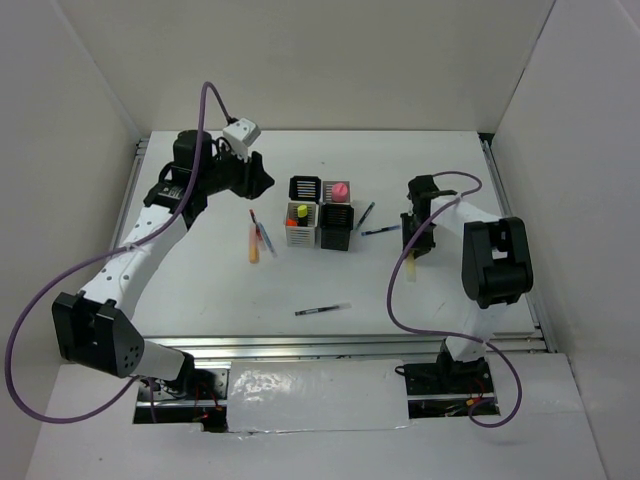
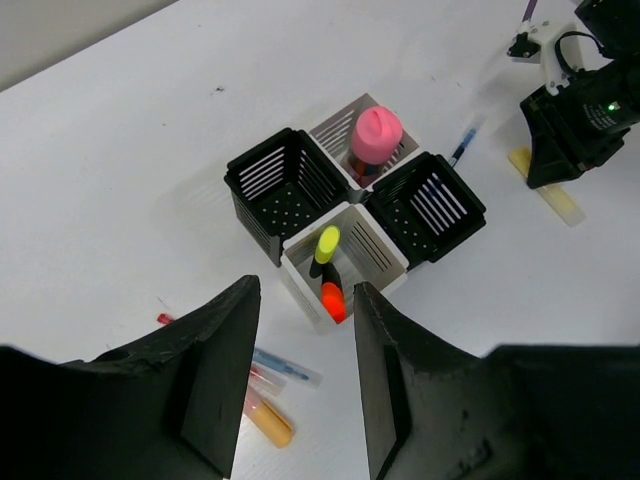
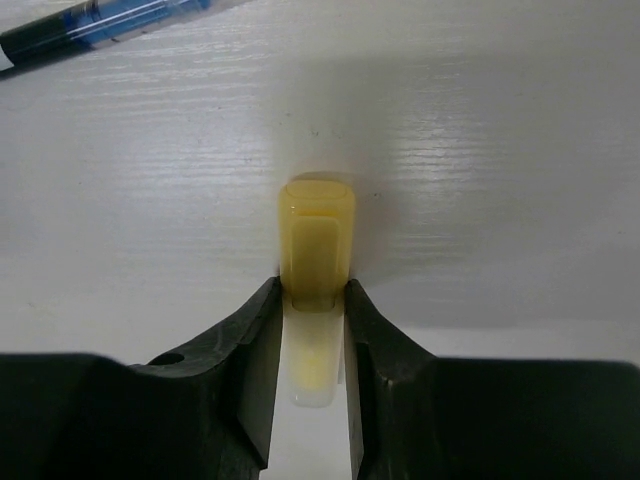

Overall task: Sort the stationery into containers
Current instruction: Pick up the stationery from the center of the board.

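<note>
With just the pink highlighter point(image 1: 340, 189), yellow highlighter point(image 2: 327, 240) and orange highlighter point(image 2: 332, 298) in the containers point(image 1: 321, 214), pens point(image 1: 322, 310) and a peach highlighter point(image 2: 268, 420) lie loose on the table point(image 1: 200, 290), where the right gripper point(image 3: 312, 288) pinches the pale yellow highlighter point(image 3: 316, 225) and the left gripper point(image 2: 303, 290) hangs spread and empty.

The left arm point(image 1: 133, 256) and right arm point(image 1: 492, 262) have white links, black joints, purple cables point(image 1: 204, 110), matte black fingers point(image 2: 215, 370).

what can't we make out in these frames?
Right wrist: blue pen cut off by the top and left edges; near end of the pale highlighter blurred between fingers of the right gripper.
Left wrist: loose pens and loose peach highlighter partly hidden behind a finger of the left gripper.
</note>
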Robot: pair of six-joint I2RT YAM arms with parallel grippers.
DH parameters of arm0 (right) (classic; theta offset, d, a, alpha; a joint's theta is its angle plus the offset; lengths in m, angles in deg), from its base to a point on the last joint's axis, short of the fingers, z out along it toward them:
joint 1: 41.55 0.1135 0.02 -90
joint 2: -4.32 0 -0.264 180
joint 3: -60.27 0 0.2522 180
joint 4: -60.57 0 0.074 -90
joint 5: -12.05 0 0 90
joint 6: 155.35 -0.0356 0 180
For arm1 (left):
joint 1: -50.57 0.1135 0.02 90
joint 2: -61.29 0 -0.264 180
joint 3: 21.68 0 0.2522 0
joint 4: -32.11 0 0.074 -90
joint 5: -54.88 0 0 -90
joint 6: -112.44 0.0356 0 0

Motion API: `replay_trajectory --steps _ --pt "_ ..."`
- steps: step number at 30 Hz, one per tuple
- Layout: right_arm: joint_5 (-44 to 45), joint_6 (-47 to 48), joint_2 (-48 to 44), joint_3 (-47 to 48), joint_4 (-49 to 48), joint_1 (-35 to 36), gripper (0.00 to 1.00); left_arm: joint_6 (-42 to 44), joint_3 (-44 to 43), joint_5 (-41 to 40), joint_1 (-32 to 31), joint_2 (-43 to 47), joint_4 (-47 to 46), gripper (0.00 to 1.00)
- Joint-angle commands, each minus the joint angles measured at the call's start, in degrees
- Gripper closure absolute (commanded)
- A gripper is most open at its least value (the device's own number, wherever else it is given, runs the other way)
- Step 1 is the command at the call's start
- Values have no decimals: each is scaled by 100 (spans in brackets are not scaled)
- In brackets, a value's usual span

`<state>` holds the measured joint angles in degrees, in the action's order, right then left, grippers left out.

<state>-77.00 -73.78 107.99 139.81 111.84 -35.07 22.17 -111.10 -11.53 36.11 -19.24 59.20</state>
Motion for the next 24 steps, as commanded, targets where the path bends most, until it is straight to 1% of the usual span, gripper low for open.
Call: replay_trajectory --steps 1,4,5,6,8,9,10,11,12,14,15,18,20,21,24 --pt "-296 122 -311 111 124 -182 100 -420 33 522 136 231 -304 45" --pt "-744 429 -777 76 291 -358 100 -709 130 734 180 301 -409 46" --pt "-1085 638 -953 58 309 -393 100 -807 156 865 189 319 -444 46" --pt "-1288 780 -1346 32 352 -411 100 -1016 218 953 198 328 -471 46" --pt "-1736 1131 -1796 -30 370 -324 100 -1211 288 1182 180 354 -584 46" --pt "-1817 1220 -2234 -47 327 -271 100 -1377 341 1252 137 363 -585 46" --pt "-1835 1360 -2455 -74 300 -166 100 -1457 350 1322 93 354 -568 46" --pt "-1861 1439 -2675 -91 274 105 100 -1536 341 1358 31 345 -533 46" --pt "-1844 1519 -3095 -152 161 273 100 -1711 324 1411 -13 319 -515 46" --pt "-1678 1677 -3467 -206 2 668 100 -1888 271 1481 -127 258 -471 46" --pt "-1564 1730 -3712 -162 -77 1079 100 -2080 210 1534 -162 231 -471 46" --pt "-1493 1757 -3846 109 -139 1626 100 -2353 61 1762 -355 126 -445 45" --pt "-1458 1765 -3794 250 -174 1821 100 -2477 -89 1806 -531 -6 -357 46" --pt "-1431 1792 -3785 382 -227 2065 100 -2608 -116 1867 -584 -41 -357 46" --pt "-1274 2046 -3671 584 -245 2471 100 -2820 -125 1894 -716 -129 -391 46"
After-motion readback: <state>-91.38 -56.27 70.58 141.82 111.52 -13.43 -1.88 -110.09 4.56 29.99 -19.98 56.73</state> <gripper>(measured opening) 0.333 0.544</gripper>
